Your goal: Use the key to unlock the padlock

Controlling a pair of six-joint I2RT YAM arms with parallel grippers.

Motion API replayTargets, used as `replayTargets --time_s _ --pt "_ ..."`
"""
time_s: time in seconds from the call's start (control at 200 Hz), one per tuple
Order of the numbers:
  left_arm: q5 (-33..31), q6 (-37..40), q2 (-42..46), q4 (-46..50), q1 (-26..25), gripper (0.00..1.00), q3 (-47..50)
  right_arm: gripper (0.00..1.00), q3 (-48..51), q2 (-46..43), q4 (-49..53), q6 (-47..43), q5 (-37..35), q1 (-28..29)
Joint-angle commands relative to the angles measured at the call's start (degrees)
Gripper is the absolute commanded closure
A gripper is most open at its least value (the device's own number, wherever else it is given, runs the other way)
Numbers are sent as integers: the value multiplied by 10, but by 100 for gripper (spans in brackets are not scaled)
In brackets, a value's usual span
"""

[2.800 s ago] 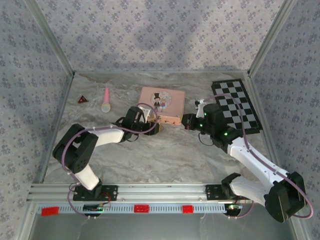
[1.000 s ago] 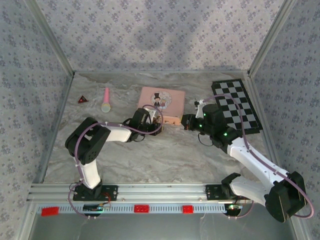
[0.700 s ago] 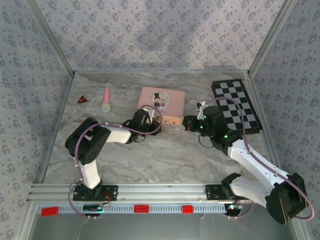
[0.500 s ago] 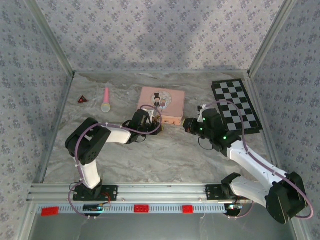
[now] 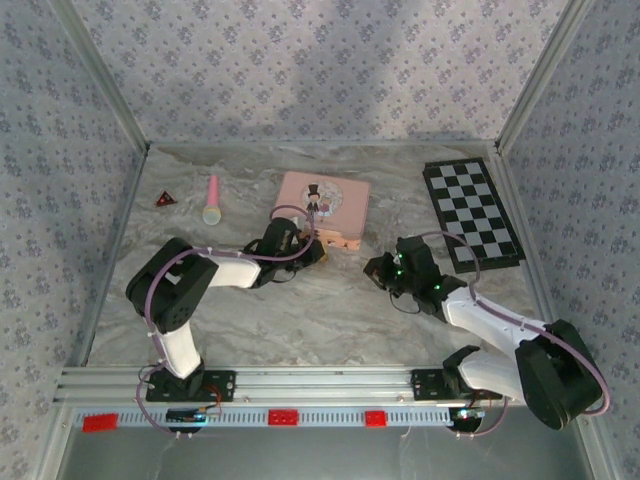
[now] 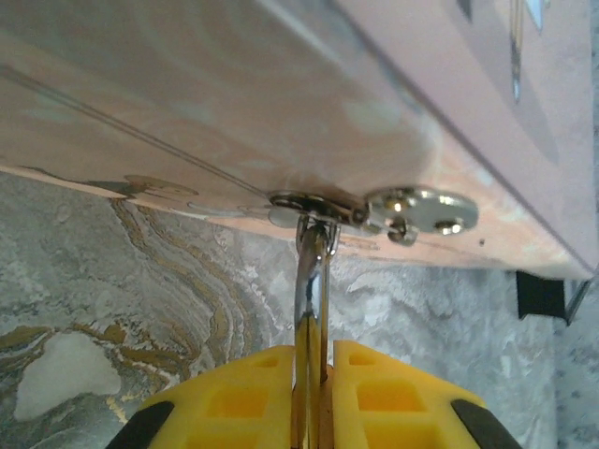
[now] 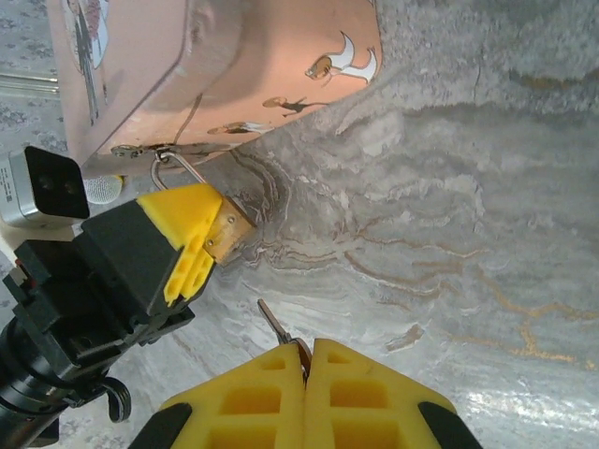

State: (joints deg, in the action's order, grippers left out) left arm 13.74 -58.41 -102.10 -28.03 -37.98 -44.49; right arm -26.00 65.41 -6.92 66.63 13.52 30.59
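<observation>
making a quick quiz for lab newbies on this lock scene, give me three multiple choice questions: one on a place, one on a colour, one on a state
1. Where does the padlock hang?
A. on the chessboard
B. on the clasp of the pink tin
C. loose on the table

2. What colour are the fingers of the left gripper?
A. blue
B. white
C. yellow

3. What is the state of the key?
A. pinched in the right gripper, tip apart from the padlock
B. pushed into the padlock
C. lying on the table

Answers: 1 B, its shackle loops through the clasp; 2 C, the left wrist view shows yellow fingers clamping the padlock; 3 A, the right wrist view shows a clear gap between key tip and padlock.
</observation>
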Motion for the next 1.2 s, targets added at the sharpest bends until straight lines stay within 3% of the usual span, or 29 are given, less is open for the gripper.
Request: replayTargets --time_s 0.0,0.2,0.485,0.78,1.019,1.194 --pt "0 -63 11 -54 6 88 -13 100 5 1 -43 52 6 4" --pt "1 -76 17 -45 5 88 -18 100 24 20 -79 87 8 8" --pt "9 -78 22 -54 3 88 -21 100 4 136 -224 119 73 16" --pt "6 -93 31 -57 1 88 -18 100 -7 197 -293 171 90 5" --pt "-22 -141 29 -96 -4 89 -9 100 24 273 -469 283 101 14" --pt "-37 -173 33 -96 -5 89 0 100 30 294 -496 291 101 13"
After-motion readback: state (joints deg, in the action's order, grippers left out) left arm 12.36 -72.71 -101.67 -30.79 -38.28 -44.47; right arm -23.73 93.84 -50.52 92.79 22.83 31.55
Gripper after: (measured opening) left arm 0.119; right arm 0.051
